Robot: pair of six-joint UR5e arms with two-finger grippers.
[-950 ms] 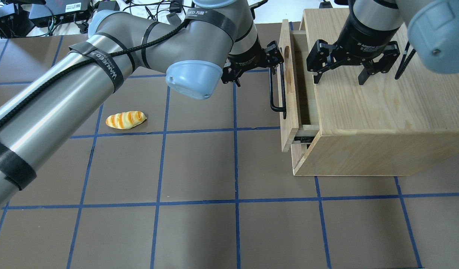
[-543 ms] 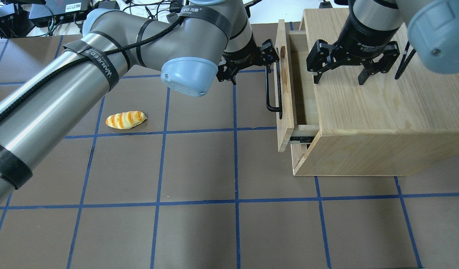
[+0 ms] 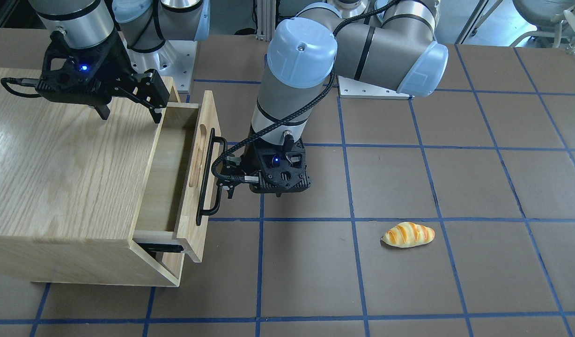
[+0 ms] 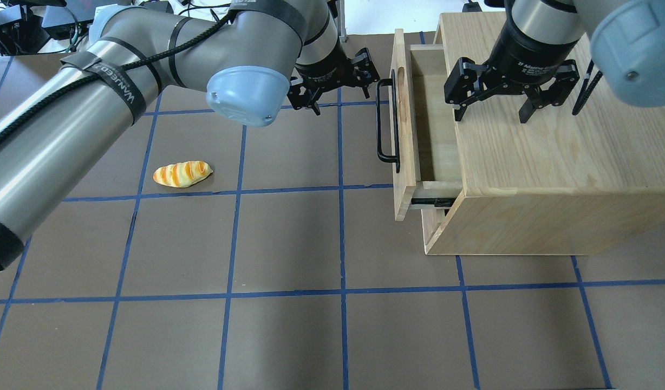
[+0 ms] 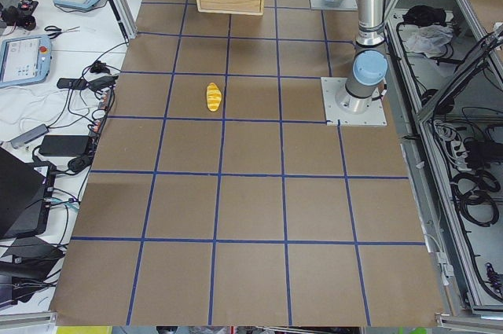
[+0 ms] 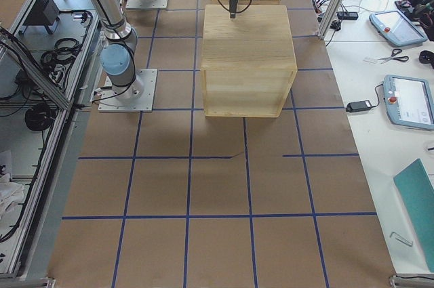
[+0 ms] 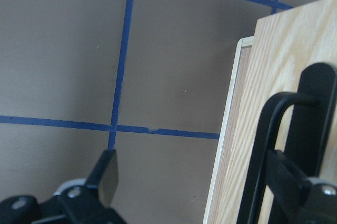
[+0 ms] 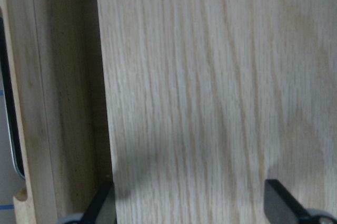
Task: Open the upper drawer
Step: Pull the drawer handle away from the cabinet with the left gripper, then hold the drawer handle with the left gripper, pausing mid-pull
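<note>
Looking from overhead, the light-wood upper drawer [image 4: 408, 151] stands part-way out of the oak-grain cabinet box [image 4: 554, 162] at the frame's upper right. Just left of its long black bar handle [image 4: 388, 124] hangs the left tool [image 4: 337, 85]; the right tool [image 4: 492, 115] is spread over the cabinet top. Left wrist view: the left tool's fingers [image 7: 108, 174] are spread wide, one just beside the handle.

Bread roll [image 4: 182, 174] left of upper drawer [image 4: 407, 162]
</note>
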